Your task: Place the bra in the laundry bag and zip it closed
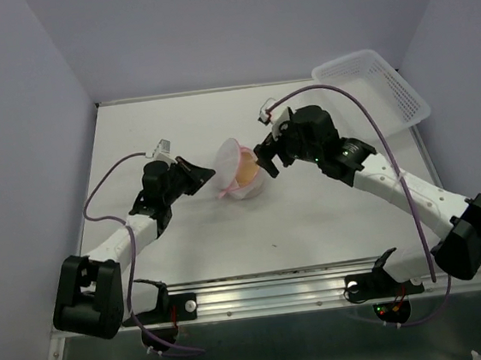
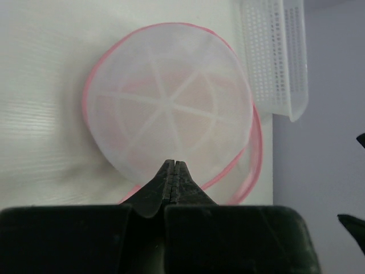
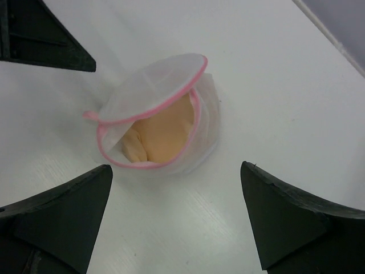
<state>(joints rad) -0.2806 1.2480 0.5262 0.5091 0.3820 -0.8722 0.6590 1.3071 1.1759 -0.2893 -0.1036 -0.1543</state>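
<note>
The laundry bag (image 1: pixel 242 180) is a white mesh pouch with a pink zipper rim, lying mid-table. Its round lid (image 3: pixel 151 88) stands raised, leaving the mouth open toward my right wrist camera. The peach bra (image 3: pixel 162 134) sits inside the pouch. My right gripper (image 3: pixel 175 169) is open just in front of the bag's mouth, with nothing between its fingers (image 3: pixel 285 217). On the bag's left, my left gripper (image 2: pixel 175 164) is shut and empty, its tips facing the lid (image 2: pixel 168 103). From above, the left gripper (image 1: pixel 209 174) and right gripper (image 1: pixel 266 163) flank the bag.
A white slotted plastic basket (image 1: pixel 373 89) sits at the table's back right corner, also in the left wrist view as the basket (image 2: pixel 274 57). Purple cables loop over both arms. A metal rail runs along the near table edge (image 1: pixel 269 284).
</note>
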